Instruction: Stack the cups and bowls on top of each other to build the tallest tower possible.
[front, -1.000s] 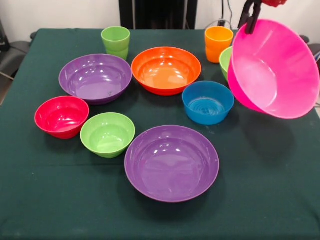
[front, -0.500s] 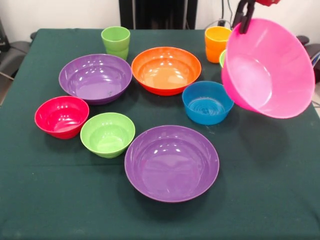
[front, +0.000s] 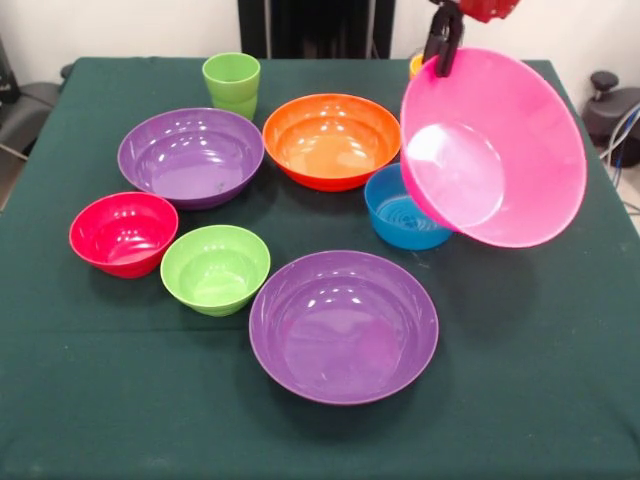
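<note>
Above the blue bowl (front: 400, 215), the end effector (front: 443, 52) pinches the pink bowl (front: 500, 150) by its rim; light, glossy, probably slippery.

Only the lowest part of the robot arm (front: 485, 9) is showing at the top edge: a glossy red housing, with a slim black gripper (front: 443, 45) finger extending down from it, matte and narrow
</note>
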